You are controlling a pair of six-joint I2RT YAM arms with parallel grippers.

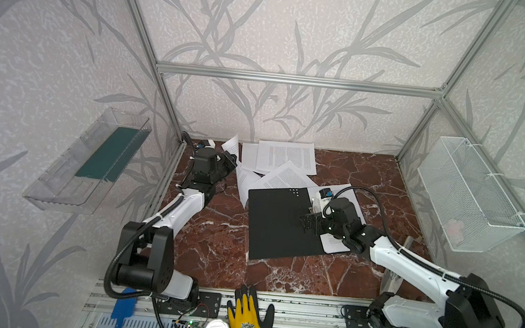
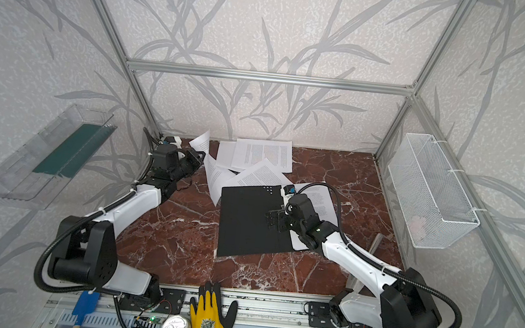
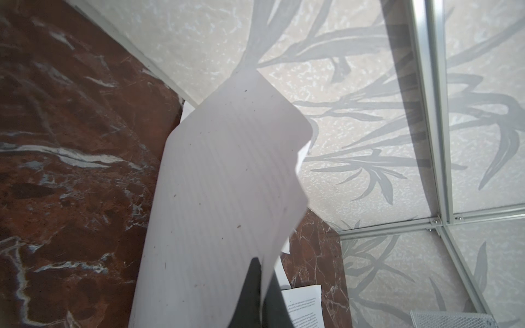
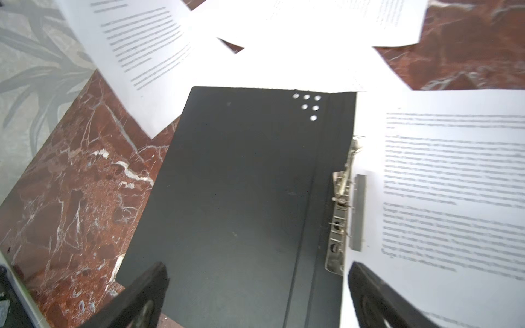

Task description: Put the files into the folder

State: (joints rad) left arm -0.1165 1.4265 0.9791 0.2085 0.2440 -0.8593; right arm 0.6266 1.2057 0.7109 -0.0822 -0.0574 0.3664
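Files (image 1: 286, 160): loose, overlapping near the surface's (image 1: 213, 249) far edge. Lifted sheet (image 3: 221, 184) clamped in left pincer (image 1: 232, 163), likely for carrying. Folder (image 1: 275, 225): open mid-surface, filed sheet (image 4: 440, 176) beside its clip (image 4: 341, 210). Right pincer (image 4: 258, 271) hovers over it, jaws apart. Open room on the near side.

Nothing legible. Dense printed paragraphs on the files (image 1: 286, 157) at the far middle (lines plain, words too small and blurred to read). Round emblem on the yellow glove (image 1: 247, 326) at the near edge, lettering unreadable.
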